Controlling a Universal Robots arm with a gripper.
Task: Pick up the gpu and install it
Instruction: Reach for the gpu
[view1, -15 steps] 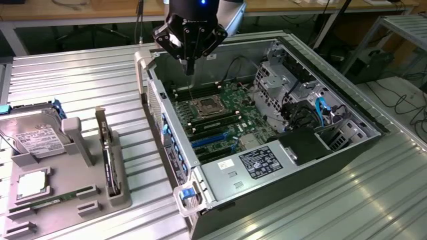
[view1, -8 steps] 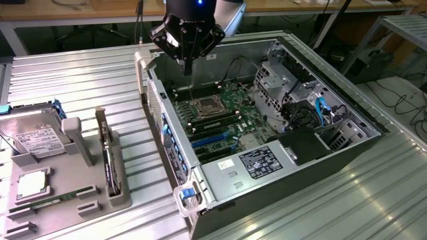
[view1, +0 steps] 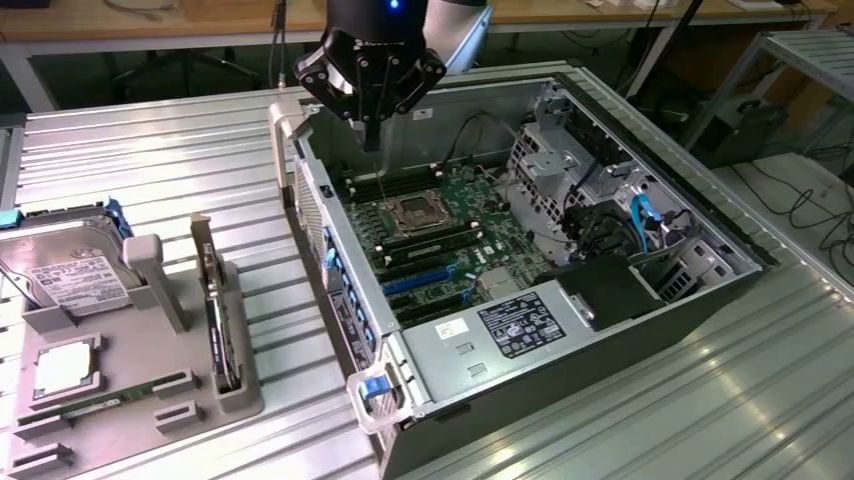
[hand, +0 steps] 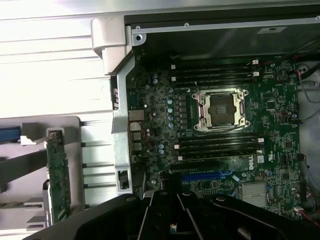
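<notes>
Workbench of ribbed metal sheet (view1: 200, 160), lab clutter and cables behind. An open PC case (view1: 534, 250) lies on its side on the bench, motherboard (view1: 441, 235) facing up with the CPU socket (view1: 411, 212) bare and blue expansion slots (view1: 420, 278) free.

Gripper (view1: 371, 125) hangs over the case's far end, above the board near the socket. Fingers pinched together, nothing between them.

The gpu (view1: 218, 320) is not picked yet. It stands on edge in the grey fixture tray (view1: 174, 400) at the exterior view's left, well apart from the gripper, silver bracket end up. In the wrist view it reads as a thin green edge (hand: 58, 177) in its holder. Fan shroud isn't clear from either angle, so I'm going by the card's shape and bracket. Hard drive (view1: 67, 275) sits beside it in the same tray.

Judgement: we're at the very start, approach to pick not made. The arm is over the install site, not over the part. Next move calls for jaws opened, then travel across to the tray, lined up along the card's thin top edge, clear of the bracket and the holder posts.
</notes>
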